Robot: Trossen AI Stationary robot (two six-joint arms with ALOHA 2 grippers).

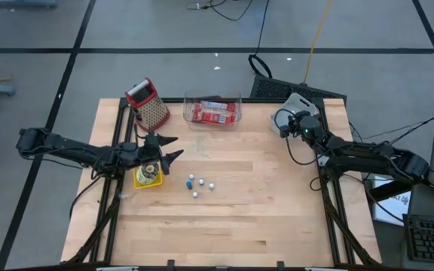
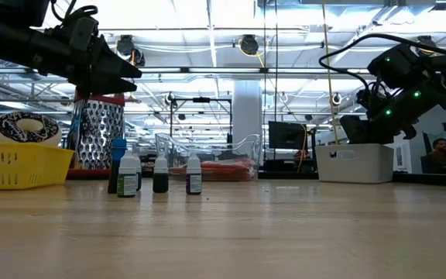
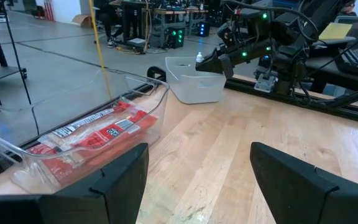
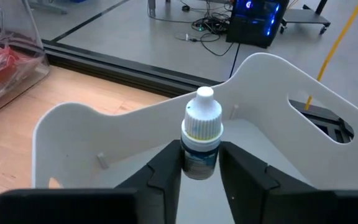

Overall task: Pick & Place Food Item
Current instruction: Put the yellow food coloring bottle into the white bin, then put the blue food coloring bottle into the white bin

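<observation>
A small dropper bottle (image 4: 201, 130) with a white cap stands upright between the fingers of my right gripper (image 4: 201, 155), which is shut on it over the white bin (image 4: 104, 134) at the table's far right. Several more small bottles (image 1: 200, 185) stand on their bases mid-table. My left gripper (image 1: 176, 147) hovers open, with nothing between its fingers, above the yellow basket (image 1: 148, 176) on the left. My right gripper pinches the bottle's labelled body (image 4: 197, 160), below the cap, between its two fingers (image 4: 166, 165). The bottle stands upright in the hold, cap up, lifted over the inside of the white bin (image 1: 298, 104).
A clear container (image 1: 213, 111) with red packets stands at the far middle edge, and a metal grater (image 1: 149, 104) with a red handle stands left of it. The yellow basket (image 2: 18, 164) holds a ring-shaped item. Bare wood lies in the table's near half.
</observation>
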